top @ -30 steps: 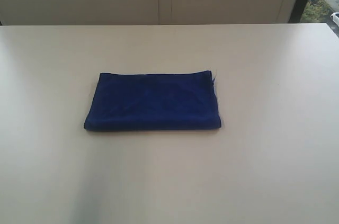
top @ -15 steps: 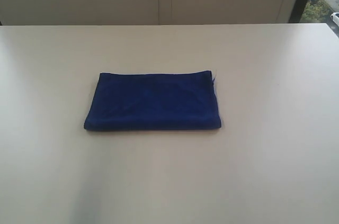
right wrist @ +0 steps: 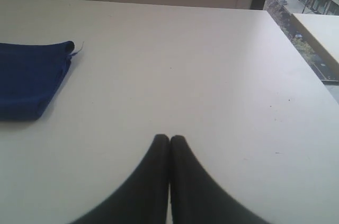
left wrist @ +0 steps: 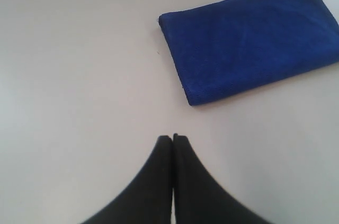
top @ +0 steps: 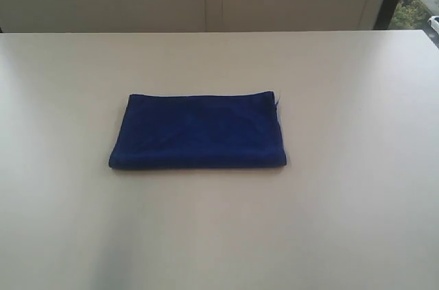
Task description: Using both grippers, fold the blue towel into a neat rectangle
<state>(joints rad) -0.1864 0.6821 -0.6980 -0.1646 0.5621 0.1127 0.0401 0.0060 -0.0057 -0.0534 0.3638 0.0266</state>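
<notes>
The blue towel lay flat near the middle of the counter, well apart from every edge, its long sides parallel to the far edge; it already showed as a compact rectangle in several layers, so the folding looked finished or very nearly so; the near long side was a rounded, doubled fold, the far long side a line of stacked cloth edges, closely matched; the corners were soft rather than crisp, and the short side toward the left edge slanted slightly, so at most a small squaring-up seemed left; a small wisp of loose blue thread stuck out at the far corner on the right-edge side. The cloth was a deep royal blue, plush and matte, with faint shading in the nap; the counter was a smooth, pale beige slab with a dull sheen, bare around the towel. The left gripper had its black tapered fingers pressed together on nothing, over bare counter and apart from the towel's near left corner; the right gripper was likewise closed and empty, well apart from the towel's right end; neither showed in the exterior view.
</notes>
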